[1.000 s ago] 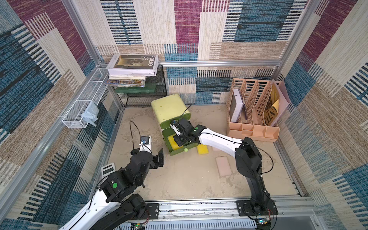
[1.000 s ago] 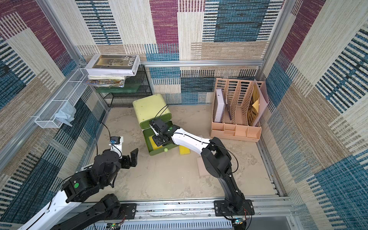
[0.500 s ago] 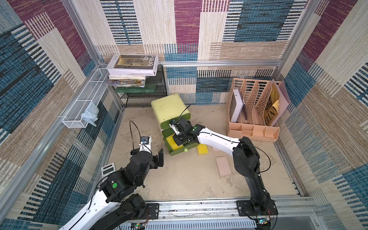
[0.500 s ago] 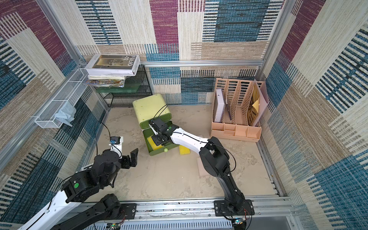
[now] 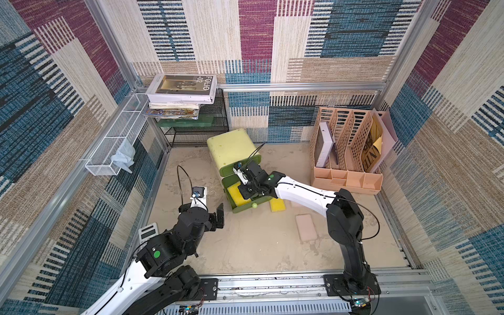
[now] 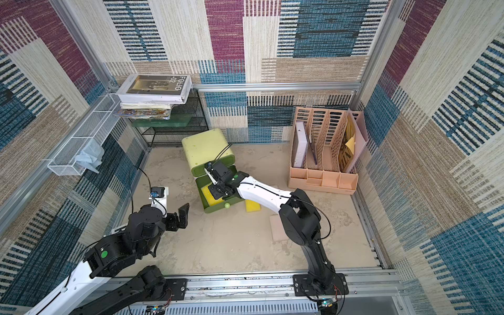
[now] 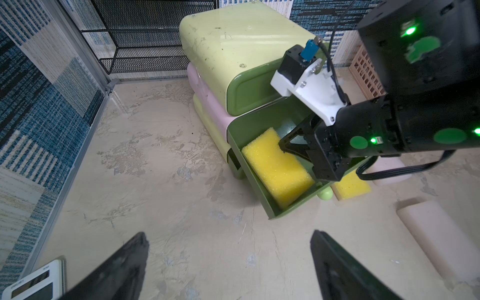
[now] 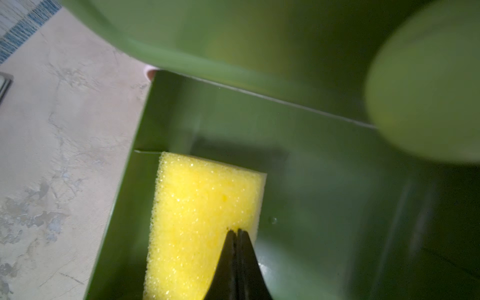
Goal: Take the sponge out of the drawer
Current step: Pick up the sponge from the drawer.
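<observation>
- I see the sponge (image 7: 278, 166) as a yellow rectangular block of coarse, open-pored foam; it lies flat inside the drawer (image 7: 272, 211), along the side wall nearer to the left arm.
- The drawer is a box of smooth dark green plastic with thin straight walls; it is pulled out from a small cabinet (image 5: 230, 148) with rounded corners and a pale lime top that has some scratches; a round light green knob (image 5: 254, 205) sits on the drawer's front.
- The right gripper (image 8: 237, 231) reaches into the drawer; its black pointed jaws are pressed together and their tips touch the sponge's top close to its long edge; I cannot tell if any foam is pinched between them.
- The left gripper (image 7: 229, 233) hovers over the desk (image 5: 245, 245), apart from the cabinet; its jaws are spread wide and hold nothing.
- The desk is sandy beige, mottled and rough-looking; a second yellow sponge (image 5: 278, 205) lies on it just beside the drawer; a pale pink smooth block (image 5: 306, 227) with rounded corners lies near.
</observation>
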Available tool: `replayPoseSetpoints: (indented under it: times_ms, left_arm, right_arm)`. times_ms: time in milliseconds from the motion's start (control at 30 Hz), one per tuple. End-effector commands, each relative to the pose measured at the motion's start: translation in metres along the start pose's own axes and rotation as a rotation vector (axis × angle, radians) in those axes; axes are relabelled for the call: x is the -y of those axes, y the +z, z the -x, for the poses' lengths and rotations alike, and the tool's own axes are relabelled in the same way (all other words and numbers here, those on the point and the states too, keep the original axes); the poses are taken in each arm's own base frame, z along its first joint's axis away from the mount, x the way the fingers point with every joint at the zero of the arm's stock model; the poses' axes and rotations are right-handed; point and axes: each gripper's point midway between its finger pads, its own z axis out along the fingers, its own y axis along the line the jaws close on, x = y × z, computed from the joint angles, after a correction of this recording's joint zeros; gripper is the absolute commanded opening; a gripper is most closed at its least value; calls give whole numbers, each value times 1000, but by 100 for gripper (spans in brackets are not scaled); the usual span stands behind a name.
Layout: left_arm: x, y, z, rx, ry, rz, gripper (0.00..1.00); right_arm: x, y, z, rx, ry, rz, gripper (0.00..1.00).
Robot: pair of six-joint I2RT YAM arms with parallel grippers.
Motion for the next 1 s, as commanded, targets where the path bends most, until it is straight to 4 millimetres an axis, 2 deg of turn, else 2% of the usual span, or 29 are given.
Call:
replayPoseSetpoints:
  times_ms: [0, 400, 733, 967]
  left_arm:
    - [0, 0, 2, 6, -2, 0, 100]
    - [0, 0, 1, 5, 0, 3, 100]
    - [-1, 1, 1, 5, 0, 6, 100]
    - [-1, 1, 1, 5, 3, 11, 100]
  right_arm:
    - [0, -9, 14, 65, -16, -16, 0]
    - [2, -40, 30, 177, -48, -45, 0]
    - [-2, -78, 46, 289, -34, -4, 0]
    - [-2, -105, 43, 327, -22, 20, 0]
